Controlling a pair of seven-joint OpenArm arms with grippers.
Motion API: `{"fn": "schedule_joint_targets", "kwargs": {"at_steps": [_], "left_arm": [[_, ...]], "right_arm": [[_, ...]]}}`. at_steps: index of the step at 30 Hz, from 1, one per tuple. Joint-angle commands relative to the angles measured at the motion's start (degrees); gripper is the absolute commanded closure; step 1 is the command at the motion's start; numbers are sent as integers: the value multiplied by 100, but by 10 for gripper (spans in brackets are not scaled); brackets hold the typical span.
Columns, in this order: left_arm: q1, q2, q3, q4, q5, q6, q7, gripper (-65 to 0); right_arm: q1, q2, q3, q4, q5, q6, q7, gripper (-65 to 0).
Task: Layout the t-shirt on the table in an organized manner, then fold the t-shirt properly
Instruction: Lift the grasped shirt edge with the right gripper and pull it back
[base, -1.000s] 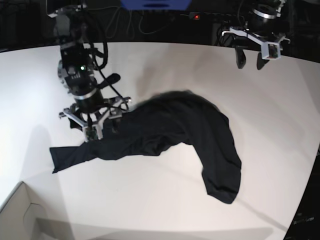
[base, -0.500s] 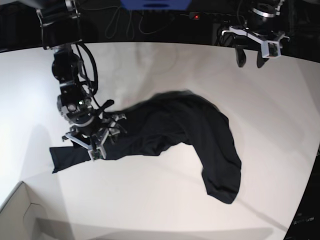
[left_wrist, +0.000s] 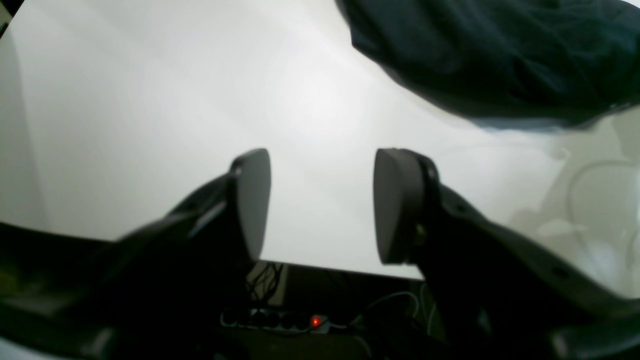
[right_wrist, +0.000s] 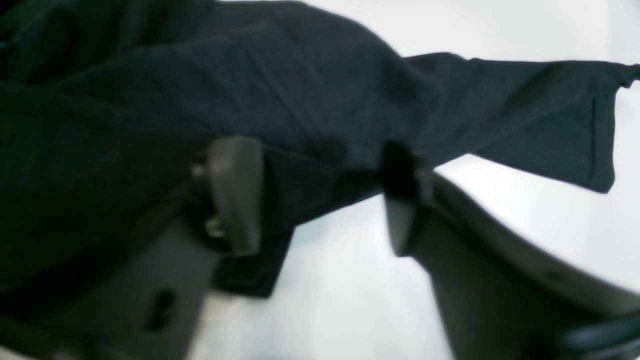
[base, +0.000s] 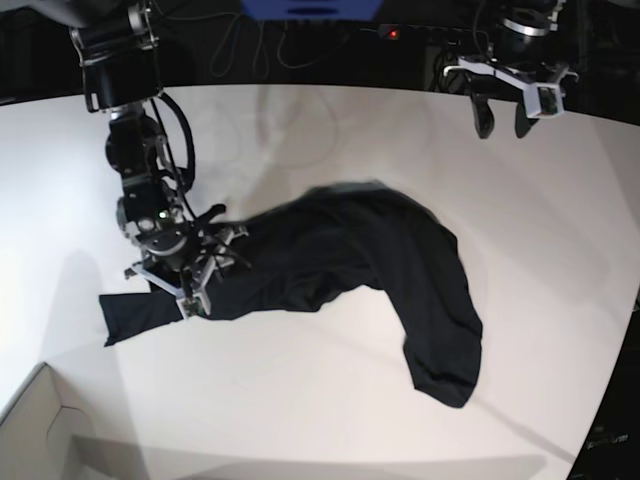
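Base view: t-shirt (base: 340, 265) lies crumpled across mid-frame of the table (base: 300, 400), long axis running lower left to lower right in an arc. Right gripper (base: 178, 282) sits on its left end, jaws parted astride the fabric edge, no grip visible. Left gripper (base: 505, 108) hangs upper right, parted, empty, well apart. Collar and sleeves indistinct.

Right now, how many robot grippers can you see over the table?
2. The right gripper is low on the t-shirt near its sleeve end; the left gripper hangs at the table's far edge.
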Motion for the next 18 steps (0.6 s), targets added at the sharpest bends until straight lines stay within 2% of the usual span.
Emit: {"fn": "schedule_joint_targets", "kwargs": {"at_steps": [1, 6, 11, 18], "left_arm": [[54, -20, -23, 86, 8, 19, -144, -321], [54, -20, -23, 86, 8, 19, -144, -321], [45, -20, -23, 86, 8, 19, -144, -321], [36, -20, -23, 112, -1, 19, -144, -321]], "right_arm": [[20, 20, 35, 80, 8, 0, 87, -252], [-130, 20, 44, 124, 8, 0, 87, -3], [-332, 55, 79, 414, 8, 0, 87, 0], [-1141, 64, 79, 2339, 8, 0, 34, 0]]}}
